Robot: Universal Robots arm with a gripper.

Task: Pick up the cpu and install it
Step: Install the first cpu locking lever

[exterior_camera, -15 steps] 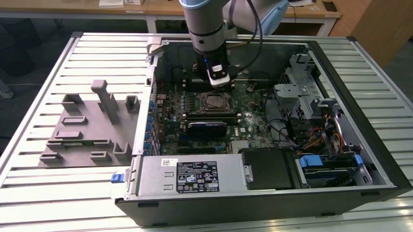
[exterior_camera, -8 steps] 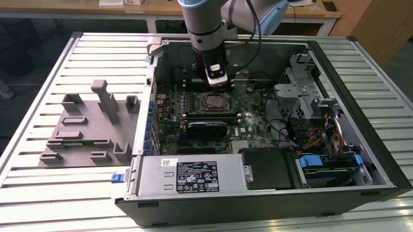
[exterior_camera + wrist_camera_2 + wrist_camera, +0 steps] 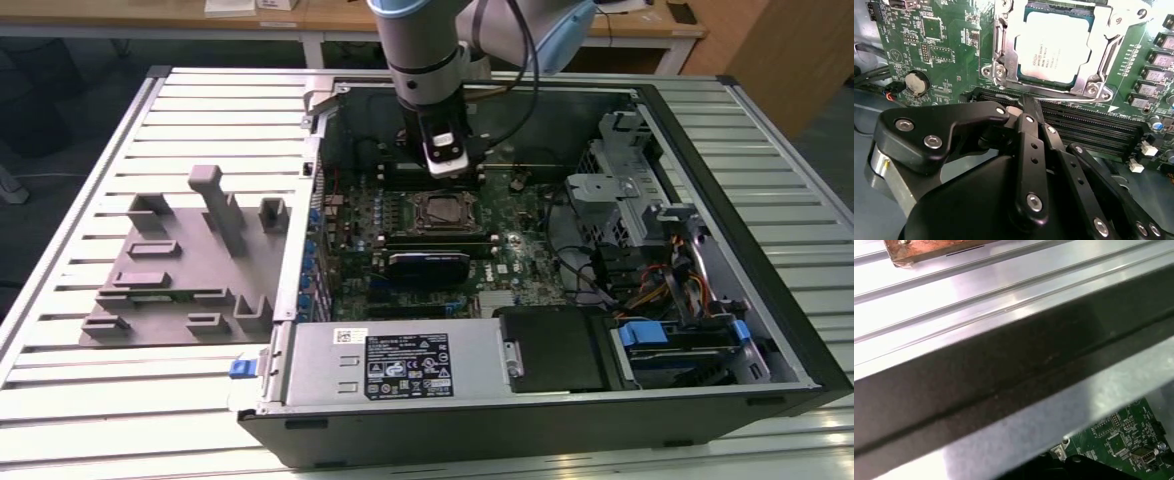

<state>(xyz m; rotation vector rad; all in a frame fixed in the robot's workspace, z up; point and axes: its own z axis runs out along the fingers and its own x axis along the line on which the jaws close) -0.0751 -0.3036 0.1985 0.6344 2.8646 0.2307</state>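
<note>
Cpu (image 3: 1056,47), flat silvery square, sits inside the metal socket frame (image 3: 1004,60); black claw (image 3: 1026,107) closed, empty.

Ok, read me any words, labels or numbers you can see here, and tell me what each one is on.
Cpu top plate: several lines of print, too blurred to read.
Label on the power supply: text and symbols, too small to read.
Board: white markings beside parts, too small to read.
Nothing here can be quoted reliably.
</note>
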